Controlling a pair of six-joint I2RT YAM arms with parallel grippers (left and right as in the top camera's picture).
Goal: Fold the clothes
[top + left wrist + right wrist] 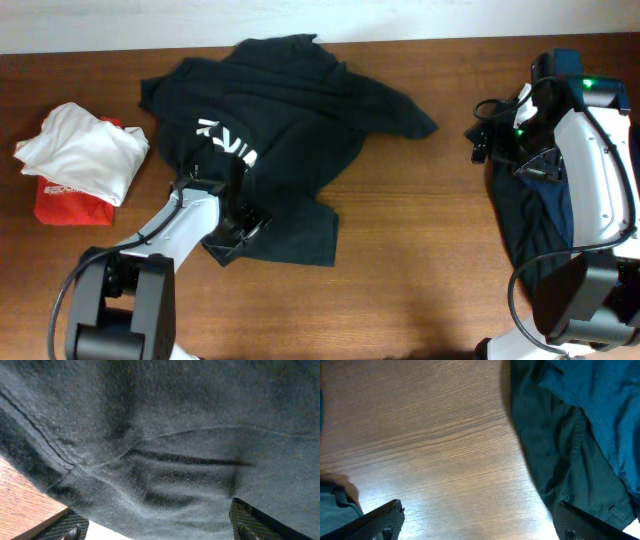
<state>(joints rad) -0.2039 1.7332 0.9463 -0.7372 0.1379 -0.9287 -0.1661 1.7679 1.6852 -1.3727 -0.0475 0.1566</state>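
Overhead and wrist views, read from the near table edge outward; positions are given relative to the black T-shirt point(280, 110).

At the T-shirt's near hem, the left gripper point(238, 225) stands over the cloth. In the left wrist view its fingers point(65, 529) are set wide apart, and rumpled black fabric fills the space between and beyond them. Nothing is clamped, and it cannot be told whether the tips touch the cloth. A corner of bare table point(25, 502) shows beside the hem.

The T-shirt lies spread and creased across the middle of the table, its white letters point(228, 142) facing up just beyond the left gripper.

Left of the T-shirt, and apart from it, a white garment point(85, 150) lies bunched on top of a red garment point(65, 205).

Well to the right of the T-shirt, the right gripper point(480, 527) hangs over bare wood with its jaws spread wide, holding nothing. Farther right, a navy garment point(600, 405) overlaps a dark garment point(550, 455) beneath the right arm.
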